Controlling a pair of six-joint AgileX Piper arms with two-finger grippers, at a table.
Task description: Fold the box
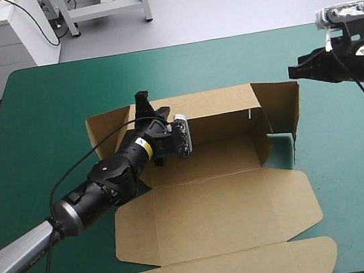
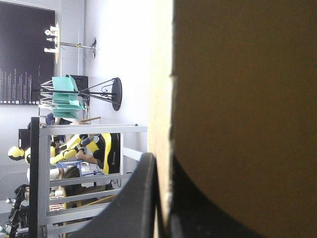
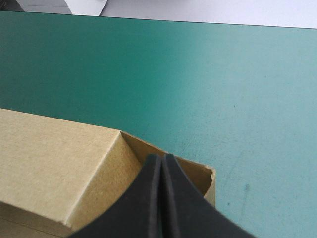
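Observation:
The brown box (image 1: 225, 205) lies mid-table with its back wall raised and its wide lid panel flat toward the front edge. My left gripper (image 1: 151, 110) is at the back wall's left end, shut on the board. In the left wrist view the box wall (image 2: 237, 99) stands edge-on between the fingers of the left gripper (image 2: 161, 163). My right gripper (image 1: 293, 71) hangs shut above the box's right end, holding nothing. In the right wrist view the right gripper (image 3: 162, 157) points over a raised corner of the box (image 3: 54, 158).
The box's right side flap (image 1: 286, 105) stands upright and angled outward. The front lid flaps (image 1: 228, 269) reach the table's front edge. Teal-green cover (image 1: 48, 101) shows to the left of the box and beyond it.

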